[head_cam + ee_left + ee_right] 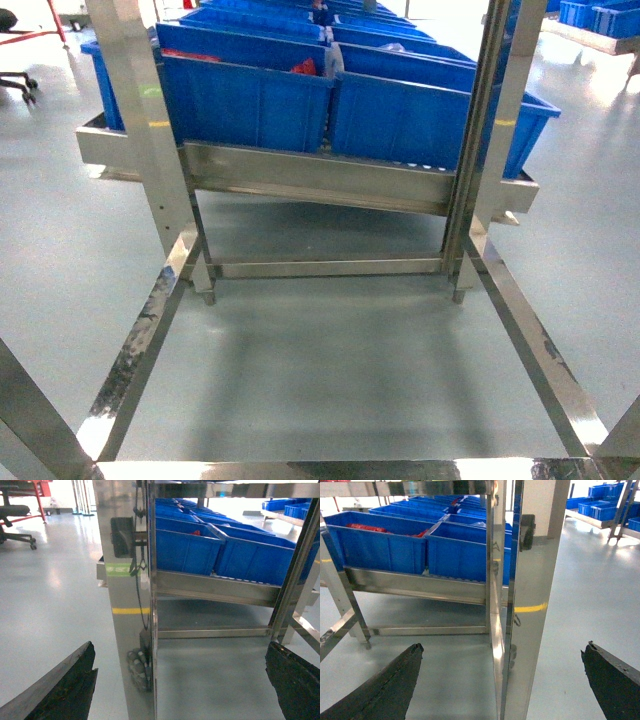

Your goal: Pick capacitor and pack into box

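While looking forward from the head, facing a steel rack (150,150) on a grey floor (330,380). Carrying on its sloped shelf (320,180) a row of blue bins (250,105), side by side and touching. Inside the left front bin, red pieces (303,66) lying against the right wall; too small and blurred to tell whether capacitors. Seen also as a red heap in the right wrist view (367,527).

In the left wrist view, left fingers (65,685) spread wide at the bottom corners, holding nothing, well apart from the bins. Ahead of them, an upright steel post (125,605) of the rack. In the right wrist view, right fingers (385,685) spread wide as well, gripping nothing, with another steel post (530,605) ahead.
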### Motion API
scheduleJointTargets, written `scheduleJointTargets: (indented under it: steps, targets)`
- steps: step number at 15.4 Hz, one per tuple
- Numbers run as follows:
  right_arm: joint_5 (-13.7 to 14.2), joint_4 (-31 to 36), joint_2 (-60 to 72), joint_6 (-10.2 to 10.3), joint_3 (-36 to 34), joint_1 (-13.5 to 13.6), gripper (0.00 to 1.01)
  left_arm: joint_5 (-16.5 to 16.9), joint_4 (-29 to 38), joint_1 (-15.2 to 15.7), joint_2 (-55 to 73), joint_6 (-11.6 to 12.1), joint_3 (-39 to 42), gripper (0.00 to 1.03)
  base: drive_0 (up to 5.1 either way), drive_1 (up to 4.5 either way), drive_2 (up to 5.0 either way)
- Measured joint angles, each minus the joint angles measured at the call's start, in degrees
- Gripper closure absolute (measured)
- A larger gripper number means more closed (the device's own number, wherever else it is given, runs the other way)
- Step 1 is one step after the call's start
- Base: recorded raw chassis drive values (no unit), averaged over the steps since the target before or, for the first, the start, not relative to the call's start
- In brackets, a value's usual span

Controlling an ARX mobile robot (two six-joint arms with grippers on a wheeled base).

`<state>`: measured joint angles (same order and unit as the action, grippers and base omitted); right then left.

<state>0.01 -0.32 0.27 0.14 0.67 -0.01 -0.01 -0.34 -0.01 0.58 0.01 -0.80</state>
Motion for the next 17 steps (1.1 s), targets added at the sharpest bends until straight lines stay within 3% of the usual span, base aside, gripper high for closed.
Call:
scheduleJointTargets:
  steps: [17]
  targets:
    - [0.0,0.0,0.0,0.0,0.0,0.0,0.03,0.0,0.0,0.0,0.0,0.0,0.0,0.05,0.0,0.0,0.0]
